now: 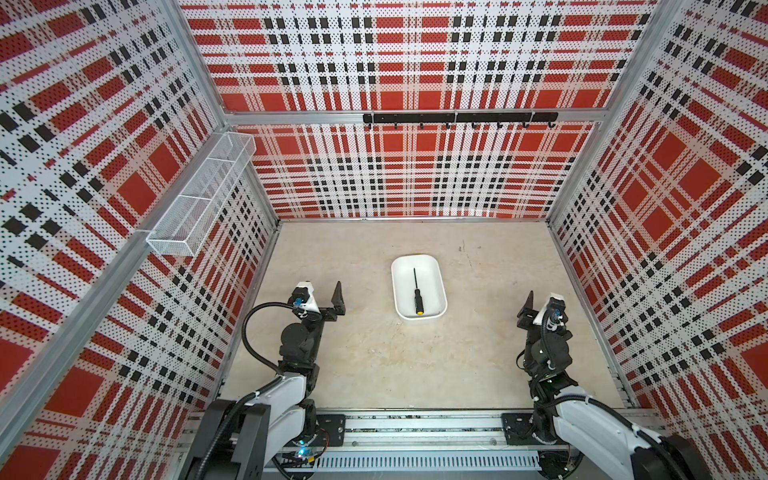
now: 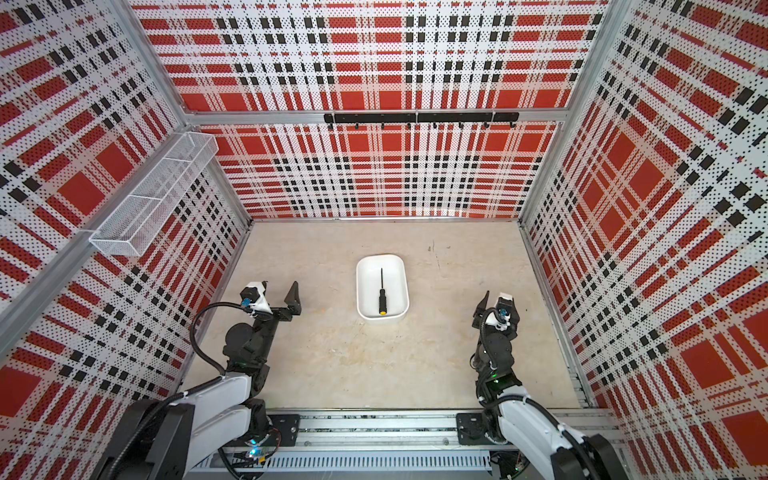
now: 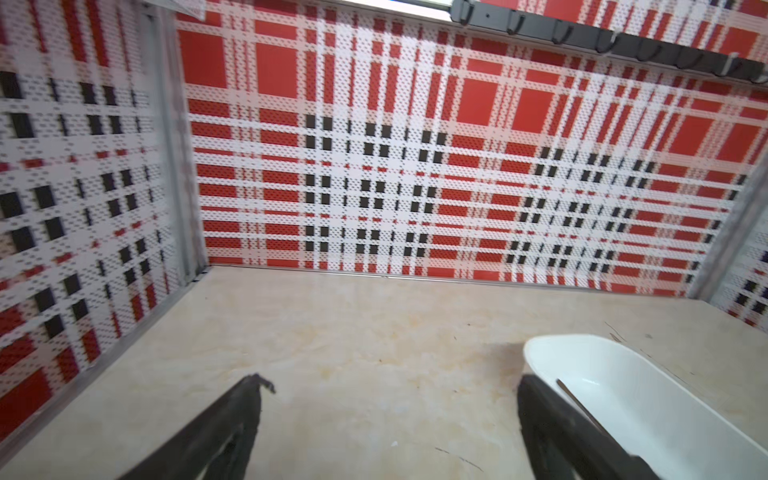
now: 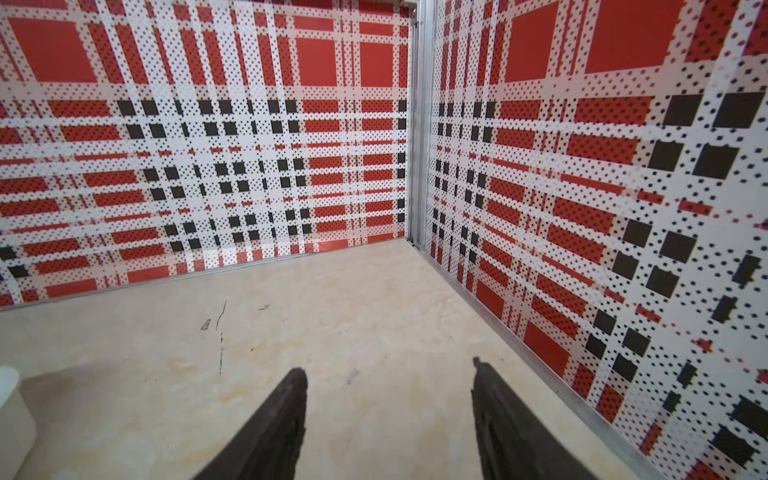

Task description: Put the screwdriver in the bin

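In both top views the screwdriver (image 1: 417, 293) (image 2: 382, 293) lies flat inside the white bin (image 1: 432, 282) (image 2: 395, 282) at the middle of the table. Its yellow cap points to the front and its thin shaft to the back wall. My left gripper (image 1: 321, 293) (image 3: 392, 380) hovers left of the bin, open and empty. In the left wrist view the bin (image 3: 623, 374) and a stretch of the screwdriver's shaft (image 3: 577, 401) show past one finger. My right gripper (image 1: 540, 300) (image 4: 388, 368) is right of the bin, open over bare table. The bin's corner (image 4: 10, 399) shows at the edge of the right wrist view.
Plaid perforated walls close in the table on three sides. A white wire-mesh basket (image 1: 203, 191) hangs on the left wall. A black hook rail (image 1: 459, 118) runs along the back wall. The arms' bases stand on a metal track (image 1: 415, 424) along the front.
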`<action>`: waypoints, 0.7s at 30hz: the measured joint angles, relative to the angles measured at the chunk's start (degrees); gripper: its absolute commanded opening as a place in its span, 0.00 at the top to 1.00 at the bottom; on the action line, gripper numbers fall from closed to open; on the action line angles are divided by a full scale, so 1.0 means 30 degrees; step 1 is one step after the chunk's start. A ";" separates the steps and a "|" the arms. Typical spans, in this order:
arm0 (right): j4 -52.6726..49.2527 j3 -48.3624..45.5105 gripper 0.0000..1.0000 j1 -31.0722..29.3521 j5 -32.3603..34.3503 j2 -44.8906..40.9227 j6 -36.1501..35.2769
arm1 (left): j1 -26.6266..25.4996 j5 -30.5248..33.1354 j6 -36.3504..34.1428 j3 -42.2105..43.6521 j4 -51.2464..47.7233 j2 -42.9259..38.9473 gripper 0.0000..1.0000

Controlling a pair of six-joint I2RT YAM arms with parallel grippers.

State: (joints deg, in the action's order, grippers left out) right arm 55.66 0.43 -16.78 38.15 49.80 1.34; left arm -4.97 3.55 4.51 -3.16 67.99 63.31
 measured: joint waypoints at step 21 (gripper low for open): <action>1.0775 0.0918 0.38 0.0495 -0.1851 1.2772 -0.1596 | 0.2280 0.0393 0.1056 -0.0058 0.3847 0.2397 0.02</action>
State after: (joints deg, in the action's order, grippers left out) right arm 87.99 3.18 -15.29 32.60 88.12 -3.44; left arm 1.87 4.73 7.68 -3.33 79.53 70.50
